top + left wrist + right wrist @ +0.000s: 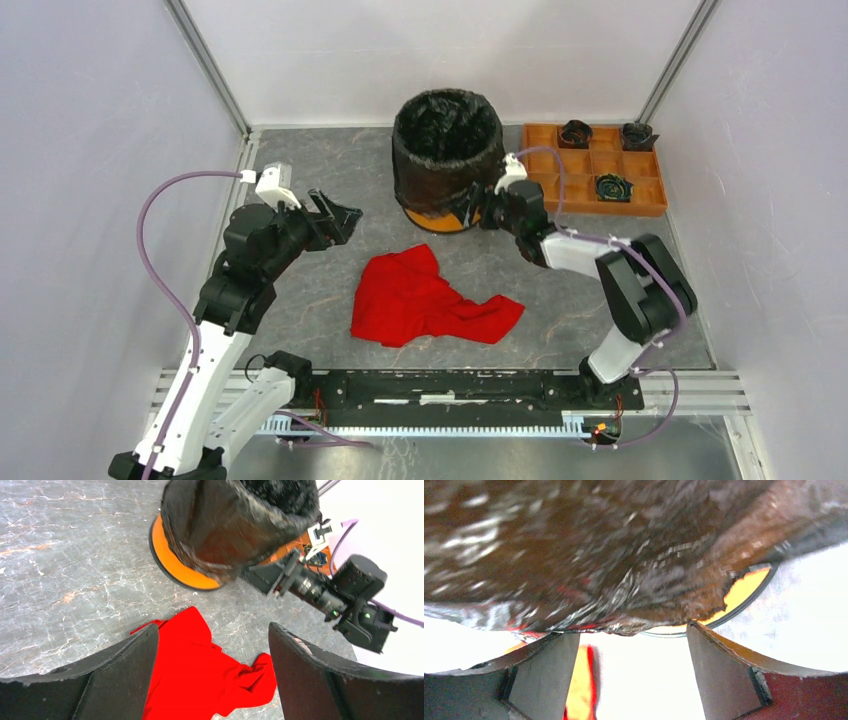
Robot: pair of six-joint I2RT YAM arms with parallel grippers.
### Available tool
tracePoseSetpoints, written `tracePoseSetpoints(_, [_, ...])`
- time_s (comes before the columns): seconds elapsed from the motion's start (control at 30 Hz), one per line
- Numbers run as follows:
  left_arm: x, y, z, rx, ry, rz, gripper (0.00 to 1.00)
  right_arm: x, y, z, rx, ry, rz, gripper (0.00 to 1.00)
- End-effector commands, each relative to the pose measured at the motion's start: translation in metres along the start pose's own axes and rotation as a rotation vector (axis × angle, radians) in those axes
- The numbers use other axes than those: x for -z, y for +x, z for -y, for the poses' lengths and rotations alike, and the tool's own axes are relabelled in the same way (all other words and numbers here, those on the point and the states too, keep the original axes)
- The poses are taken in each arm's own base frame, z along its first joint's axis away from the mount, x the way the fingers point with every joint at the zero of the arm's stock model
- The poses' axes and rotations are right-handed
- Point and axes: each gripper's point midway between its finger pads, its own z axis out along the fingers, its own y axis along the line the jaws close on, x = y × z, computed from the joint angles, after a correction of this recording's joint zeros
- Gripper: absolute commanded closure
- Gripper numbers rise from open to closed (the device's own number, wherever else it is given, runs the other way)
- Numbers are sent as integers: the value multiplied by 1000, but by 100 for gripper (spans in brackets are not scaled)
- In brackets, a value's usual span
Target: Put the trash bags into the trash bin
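**Bag's over the bin, both grippers spread wide**

The black trash bag [445,150] is seen pulled over the orange trash bin [440,222]. The mouth is lined and most of the outer wall is covered, so only an orange strip is left showing at the base. The crinkled hem is bunched low on the bin's front.

The right gripper [487,212] is parked right against the bin's lower right side. From its wrist camera the fingers [719,670] are shown wide apart, with the glossy hem hanging just past the tips. Nothing is clamped between them, as far as can be made out.

The left gripper [340,218] is held off to the bin's left, well apart from it. Its jaws are spread wide too, and nothing is gripped.

A rumpled red cloth [425,298] is laid flat on the table, in front of the bin. To the bin's right, an orange-brown compartment tray [600,210] is set with three small rolled dark bundles [613,187] in separate compartments.
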Motion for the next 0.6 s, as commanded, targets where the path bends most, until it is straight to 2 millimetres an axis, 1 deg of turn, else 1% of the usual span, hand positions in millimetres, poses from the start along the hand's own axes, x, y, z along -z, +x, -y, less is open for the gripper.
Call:
tracePoseSetpoints(0.0, [15, -8, -1, -45, -15, 36, 14, -37, -84, -5, -28, 65, 259, 15])
tracePoseSetpoints(0.03, [17, -9, -1, -44, -14, 42, 14, -43, -84, 0, -28, 96, 249, 15])
tracePoseSetpoints(0.1, [22, -12, 1, -44, -13, 48, 14, -51, -92, -1, -7, 104, 244, 15])
tracePoseSetpoints(0.13, [23, -13, 1, -45, -16, 53, 14, -52, -91, -2, 14, 105, 219, 15])
tracePoseSetpoints(0.17, [25, -15, 1, -49, -18, 57, 14, -47, -95, -6, 37, 102, 213, 15])
tracePoseSetpoints(0.2, [27, -18, 2, -53, -19, 62, 14, -40, -93, -6, 57, 110, 197, 15])
tracePoseSetpoints(0.23, [28, -21, 2, -58, -21, 72, 13, -28, -92, -5, 65, 126, 190, 15])
tracePoseSetpoints(0.27, [30, -25, 3, -66, -22, 82, 13, -16, -87, -3, 82, 143, 167, 14])
tracePoseSetpoints(0.3, [32, -29, 4, -80, -23, 92, 12, 0, -85, -3, 111, 157, 152, 13])
tracePoseSetpoints(0.37, [37, -41, 6, -112, -38, 115, 12, 33, -65, 6, 152, 196, 87, 11])
tracePoseSetpoints(0.43, [43, -58, 1, -149, -90, 164, 11, 69, -40, 11, 198, 198, 38, 9])
tracePoseSetpoints(0.5, [50, -72, 0, -160, -115, 216, 10, 106, -19, 15, 252, 200, -5, 8])
tracePoseSetpoints(0.57, [60, -86, 0, -158, -133, 278, 9, 145, -15, 16, 327, 208, -6, 6])
